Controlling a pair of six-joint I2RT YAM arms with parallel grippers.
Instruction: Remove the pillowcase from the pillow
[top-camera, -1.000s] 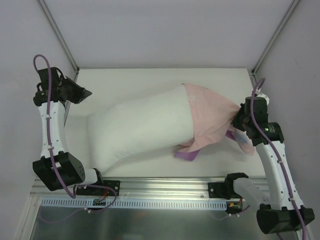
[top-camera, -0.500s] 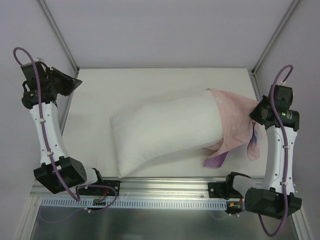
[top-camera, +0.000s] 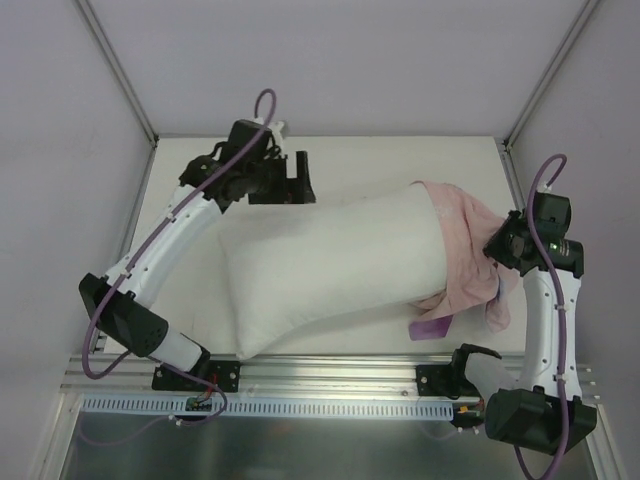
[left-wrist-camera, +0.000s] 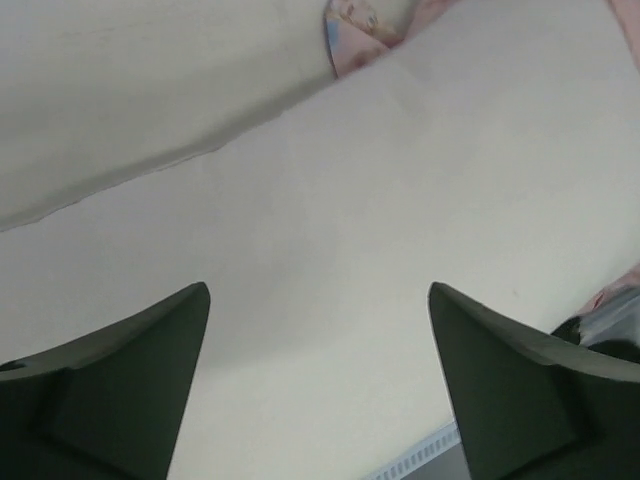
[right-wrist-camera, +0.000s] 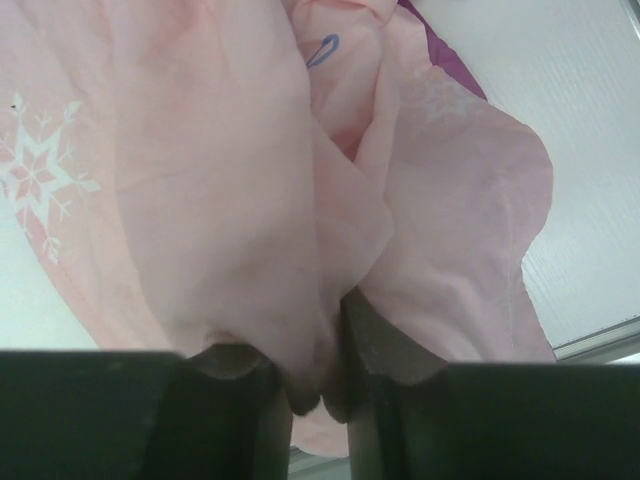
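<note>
your left gripper (left-wrist-camera: 318, 292) has its jaws spread wide with nothing between them; it hangs just over the far left part of the pillow (top-camera: 330, 260), near its upper edge. your right gripper (right-wrist-camera: 318, 372) has its jaws pinched almost together on a bunched fold of the pillowcase (top-camera: 462, 225), at the right side of the table (top-camera: 380, 158).

the pillowcase works as the sack here: only the right end of the pillow sits inside it, and the rest lies bare and white. the fabric shows mostly its pale pink reverse with a faint snowflake, gathered toward your right gripper, and a purple corner (top-camera: 430, 328) lies on the table by the near edge.

the pillow's long axis runs at a slant, from near-left to far-right, its bare end pointing toward the left arm's base and its covered end toward the right arm.
</note>
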